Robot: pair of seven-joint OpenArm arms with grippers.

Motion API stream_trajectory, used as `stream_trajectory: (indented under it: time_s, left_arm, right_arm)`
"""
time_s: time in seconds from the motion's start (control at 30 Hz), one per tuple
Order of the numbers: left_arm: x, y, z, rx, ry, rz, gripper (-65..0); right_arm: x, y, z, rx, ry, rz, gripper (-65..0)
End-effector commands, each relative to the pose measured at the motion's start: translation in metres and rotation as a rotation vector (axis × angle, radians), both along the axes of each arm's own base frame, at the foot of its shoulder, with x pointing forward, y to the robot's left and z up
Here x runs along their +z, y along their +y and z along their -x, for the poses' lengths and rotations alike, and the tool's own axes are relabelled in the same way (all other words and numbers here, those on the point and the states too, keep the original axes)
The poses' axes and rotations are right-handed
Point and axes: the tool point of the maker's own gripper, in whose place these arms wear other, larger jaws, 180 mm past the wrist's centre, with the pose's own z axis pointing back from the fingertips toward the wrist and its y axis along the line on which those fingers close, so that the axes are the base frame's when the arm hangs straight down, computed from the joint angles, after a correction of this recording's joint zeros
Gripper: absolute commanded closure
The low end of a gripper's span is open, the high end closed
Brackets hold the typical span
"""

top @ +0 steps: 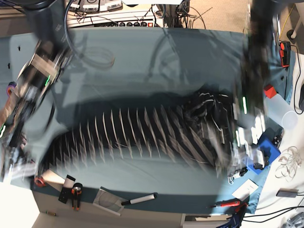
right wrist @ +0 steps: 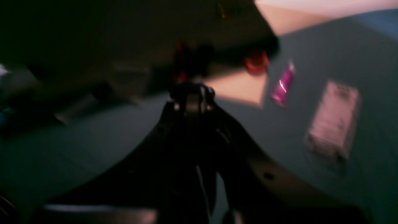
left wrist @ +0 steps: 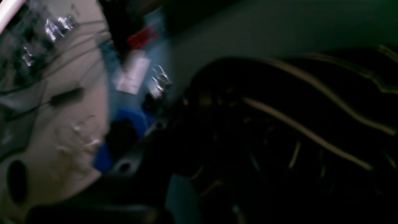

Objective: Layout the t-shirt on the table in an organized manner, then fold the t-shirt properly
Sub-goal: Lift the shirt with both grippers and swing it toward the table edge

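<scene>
One t-shirt (top: 142,130), soft dark fabric crossed by thin, widely spaced white stripes, hangs stretched in a long band across the middle of the table (top: 156,52). The table is a very wide surface under plain teal-blue cloth. The shirt's right end in the base view is bunched into crumpled folds, and its left end tapers to a narrow point near the table's front left corner. Much of the fabric is smeared by motion blur.

Two robot arms show in the base view, one at each side, both blurred. The left gripper (top: 228,164) is at the bunched end of the shirt; its wrist view shows dark striped cloth right against it, and its jaws are closed on the fabric. The right gripper (top: 21,142) is at the tapered end; its wrist view shows dark cloth draping down from the closed jaws (the fingertips themselves are too blurred to make out).

Along the front edge of the table lie small items: one white-handled marker (top: 138,199), one pair of orange-and-black pliers (top: 76,194), one roll of red tape (top: 40,181) and one red-handled screwdriver (top: 227,204). One blue box (top: 267,147) sits at the right edge.
</scene>
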Motion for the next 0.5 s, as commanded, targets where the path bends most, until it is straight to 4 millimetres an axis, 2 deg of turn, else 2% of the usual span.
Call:
stream_trajectory:
  time_s: [0.0,0.13,0.23,0.3,0.4,0.47]
  left_arm:
    - [0.033,0.006,-0.019,0.016,-0.093,0.001,0.0]
    - [0.084,0.024,-0.07,0.055,-0.172,-0.003,0.0]
    - [0.128,0.037,-0.1,0.083,-0.217,0.005,0.0]
    - [0.16,0.041,-0.115,0.085,-0.239,0.024,0.0]
    - [0.211,0.048,-0.128,0.094,-0.299,0.043,0.0]
    - [0.246,0.054,-0.13,0.105,-0.348,0.047,0.0]
  right_arm:
    - [0.049,-0.007,-0.014,-0.003,-0.109,0.028,0.0]
    - [0.121,0.005,-0.057,0.047,-0.227,0.058,0.0]
    - [0.177,0.013,-0.076,0.059,-0.33,0.081,0.0]
    - [0.211,0.018,-0.08,0.066,-0.372,0.112,0.0]
    - [0.266,0.026,-0.076,0.071,-0.478,0.152,0.0]
    - [0.269,0.025,-0.076,0.066,-0.495,0.152,0.0]
